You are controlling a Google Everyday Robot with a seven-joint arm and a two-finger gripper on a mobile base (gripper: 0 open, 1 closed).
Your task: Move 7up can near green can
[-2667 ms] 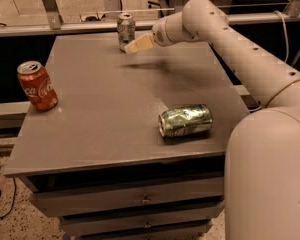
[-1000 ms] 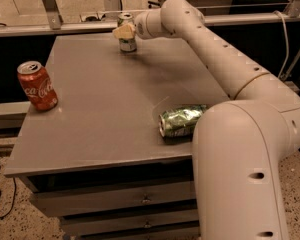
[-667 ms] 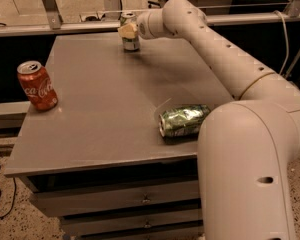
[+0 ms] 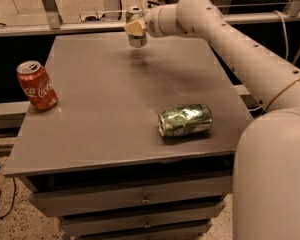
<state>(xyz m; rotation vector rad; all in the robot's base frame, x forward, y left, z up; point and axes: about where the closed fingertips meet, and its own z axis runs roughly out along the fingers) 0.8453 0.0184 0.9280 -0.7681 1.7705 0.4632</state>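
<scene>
The 7up can (image 4: 137,40) is a slim pale can with a silver top, upright at the far edge of the grey table (image 4: 105,99). My gripper (image 4: 135,28) is shut around its middle and holds it slightly above the tabletop, with a faint shadow beneath it. The green can (image 4: 185,120) is shiny, wrinkled and lying on its side near the table's front right, well apart from the 7up can. My white arm reaches in from the right, over the table's back right corner.
A red cola can (image 4: 36,85) stands upright near the table's left edge. Drawers (image 4: 145,199) sit under the tabletop. Metal rails (image 4: 50,4) and cables run behind the far edge. My arm's large white body (image 4: 272,174) fills the lower right.
My gripper closed in on the 7up can from its right side, gripped it, and has shifted it a little to the right and off the surface. The green and red cans have not moved.
</scene>
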